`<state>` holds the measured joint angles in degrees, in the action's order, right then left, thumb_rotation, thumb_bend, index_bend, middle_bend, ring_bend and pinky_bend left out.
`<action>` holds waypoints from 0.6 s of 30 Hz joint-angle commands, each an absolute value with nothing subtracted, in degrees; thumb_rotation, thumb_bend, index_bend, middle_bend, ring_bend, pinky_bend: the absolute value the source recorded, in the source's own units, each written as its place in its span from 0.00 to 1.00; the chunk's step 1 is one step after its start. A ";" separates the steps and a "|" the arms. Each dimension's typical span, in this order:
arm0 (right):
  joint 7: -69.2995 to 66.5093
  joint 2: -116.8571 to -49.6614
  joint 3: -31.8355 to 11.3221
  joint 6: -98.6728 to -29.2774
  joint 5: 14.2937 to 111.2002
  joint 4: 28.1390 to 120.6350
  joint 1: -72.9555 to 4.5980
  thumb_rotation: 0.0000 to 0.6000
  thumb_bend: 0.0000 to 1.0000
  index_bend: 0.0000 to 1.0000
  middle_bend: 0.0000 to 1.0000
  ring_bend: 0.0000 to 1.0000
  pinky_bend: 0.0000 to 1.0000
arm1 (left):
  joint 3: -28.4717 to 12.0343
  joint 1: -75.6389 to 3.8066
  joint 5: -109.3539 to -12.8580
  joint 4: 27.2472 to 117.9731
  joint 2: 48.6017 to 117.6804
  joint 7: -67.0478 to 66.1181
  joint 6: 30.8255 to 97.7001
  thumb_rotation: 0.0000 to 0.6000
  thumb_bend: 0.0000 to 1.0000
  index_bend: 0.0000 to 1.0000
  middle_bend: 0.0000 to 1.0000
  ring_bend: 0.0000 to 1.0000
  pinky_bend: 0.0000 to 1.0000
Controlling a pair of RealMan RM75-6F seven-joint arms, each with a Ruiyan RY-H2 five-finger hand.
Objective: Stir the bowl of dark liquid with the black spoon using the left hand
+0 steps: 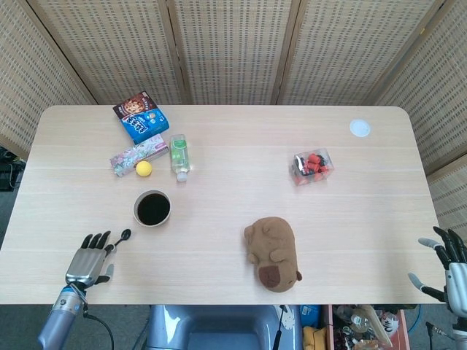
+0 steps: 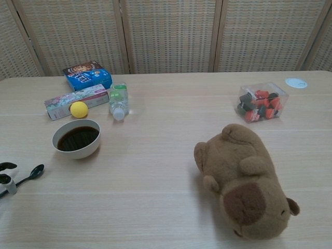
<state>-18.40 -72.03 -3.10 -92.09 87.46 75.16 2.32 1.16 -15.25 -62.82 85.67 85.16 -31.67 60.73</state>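
A white bowl of dark liquid (image 1: pixel 152 208) (image 2: pixel 76 138) stands on the left part of the table. The black spoon (image 1: pixel 124 235) (image 2: pixel 32 173) lies flat just near-left of it, with its bowl end toward the liquid bowl. My left hand (image 1: pixel 87 261) (image 2: pixel 5 175) is over the spoon's handle with fingers extended and spread. The handle is hidden beneath them, and no grip shows. My right hand (image 1: pixel 452 266) hangs off the table's right edge, fingers apart and holding nothing.
A brown plush toy (image 1: pixel 272 251) (image 2: pixel 244 179) lies near the front centre. Behind the bowl are a yellow ball (image 1: pixel 144 168), a small bottle (image 1: pixel 179 155), a pink box (image 1: pixel 135 154) and a blue box (image 1: pixel 141 117). A clear box of red and black pieces (image 1: pixel 312 165) and a white lid (image 1: pixel 359 128) sit at right.
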 commanded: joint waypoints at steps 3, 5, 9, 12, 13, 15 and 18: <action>-18.26 -72.09 -3.09 -92.01 87.38 75.21 2.39 1.00 0.30 0.33 0.21 0.09 0.21 | 1.12 -15.29 -61.96 85.08 84.95 -31.38 60.92 0.79 0.53 0.28 0.00 0.00 0.00; -18.21 -72.08 -3.10 -91.98 87.32 75.26 2.44 1.00 0.30 0.33 0.21 0.09 0.21 | 1.06 -15.33 -61.40 84.66 84.89 -31.32 60.87 0.79 0.53 0.28 0.00 0.00 0.00; -17.98 -72.03 -3.12 -91.93 87.15 75.38 2.57 1.00 0.30 0.33 0.21 0.09 0.21 | 1.05 -15.53 -60.52 83.31 84.80 -31.24 60.51 0.78 0.53 0.28 0.00 0.00 0.00; -17.78 -72.09 -3.13 -92.08 87.30 75.55 2.59 1.00 0.30 0.33 0.21 0.09 0.21 | 0.58 -15.54 -60.06 82.05 84.67 -30.30 60.70 0.79 0.53 0.28 0.00 0.00 0.00; -17.67 -72.12 -3.13 -92.03 87.33 75.61 2.55 1.00 0.30 0.33 0.21 0.09 0.21 | 0.41 -15.55 -60.06 81.78 84.63 -29.94 60.85 0.79 0.53 0.28 0.00 0.00 0.00; -17.55 -72.13 -3.16 -91.91 87.32 75.74 2.50 1.00 0.30 0.33 0.21 0.09 0.21 | 0.09 -15.61 -59.92 81.23 84.57 -29.41 61.02 0.79 0.53 0.28 0.00 0.00 0.00; -17.39 -72.08 -3.20 -91.90 87.20 75.85 2.57 1.00 0.30 0.33 0.21 0.09 0.21 | -0.24 -15.88 -59.43 80.52 84.51 -28.97 60.68 0.79 0.53 0.28 0.00 0.00 0.00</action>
<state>-17.39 -72.09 -3.19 -91.89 87.21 75.84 2.56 -0.16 -15.81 -59.53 80.62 84.53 -29.07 60.77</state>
